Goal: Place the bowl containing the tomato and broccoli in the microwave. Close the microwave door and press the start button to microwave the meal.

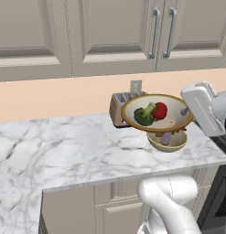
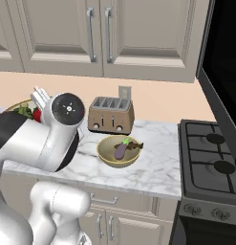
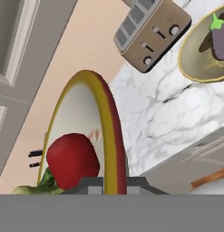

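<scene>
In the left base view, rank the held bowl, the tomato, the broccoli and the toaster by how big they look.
1. The bowl, widest by far.
2. The toaster, partly hidden behind the bowl, so its full size is unsure.
3. The broccoli and tomato look about alike; no ranking between them.

Countertop [image 1: 78, 151]: white marble with grey veining, running along the peach wall above beige base cabinets.

Toaster [image 2: 111, 115]: tan, four slots, standing upright on the countertop at the back against the wall, knobs and levers on its front face.

Deep bowl [image 2: 118, 151]: yellowish-tan, resting on the countertop just in front of the toaster, nearer the front edge, apart from it. A purple vegetable piece with a green stem lies inside.
</scene>
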Tool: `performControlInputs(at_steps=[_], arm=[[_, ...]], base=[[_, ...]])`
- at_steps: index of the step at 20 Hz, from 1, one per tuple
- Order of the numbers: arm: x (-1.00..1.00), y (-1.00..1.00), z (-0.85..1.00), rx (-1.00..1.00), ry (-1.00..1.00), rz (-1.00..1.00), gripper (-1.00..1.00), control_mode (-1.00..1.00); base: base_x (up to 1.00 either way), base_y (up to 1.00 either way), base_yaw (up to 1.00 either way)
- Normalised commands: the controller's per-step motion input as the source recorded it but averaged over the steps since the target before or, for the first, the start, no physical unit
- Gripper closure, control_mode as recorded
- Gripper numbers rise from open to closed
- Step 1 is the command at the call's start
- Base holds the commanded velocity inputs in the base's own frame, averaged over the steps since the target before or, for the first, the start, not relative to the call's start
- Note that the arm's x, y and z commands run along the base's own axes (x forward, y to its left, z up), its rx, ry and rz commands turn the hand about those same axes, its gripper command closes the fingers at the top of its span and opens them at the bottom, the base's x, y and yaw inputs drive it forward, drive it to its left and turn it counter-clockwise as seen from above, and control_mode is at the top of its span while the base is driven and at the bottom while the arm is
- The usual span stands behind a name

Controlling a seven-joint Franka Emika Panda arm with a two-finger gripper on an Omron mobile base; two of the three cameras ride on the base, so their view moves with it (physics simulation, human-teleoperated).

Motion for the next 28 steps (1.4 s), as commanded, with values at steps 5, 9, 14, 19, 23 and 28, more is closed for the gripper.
performControlInputs(at_steps=[5, 9, 14, 19, 23, 28], arm=[[0.00, 0.00, 0.00, 0.00, 0.00, 0.00, 1.00, -1.00], [0.00, 0.00, 0.00, 0.00, 0.00, 0.00, 1.00, 1.00], [0.00, 0.00, 0.00, 0.00, 0.00, 0.00, 1.00, 1.00], [0.00, 0.00, 0.00, 0.00, 0.00, 0.00, 1.00, 1.00], [0.00, 0.00, 0.00, 0.00, 0.00, 0.00, 1.00, 1.00], [0.00, 0.00, 0.00, 0.00, 0.00, 0.00, 1.00, 1.00]], base=[[0.00, 0.00, 0.00], [-0.15, -0.11, -0.04], [-0.80, -0.05, -0.08], [-0.96, -0.08, -0.20], [-0.63, -0.36, -0.47], [-0.18, -0.46, -0.58]])
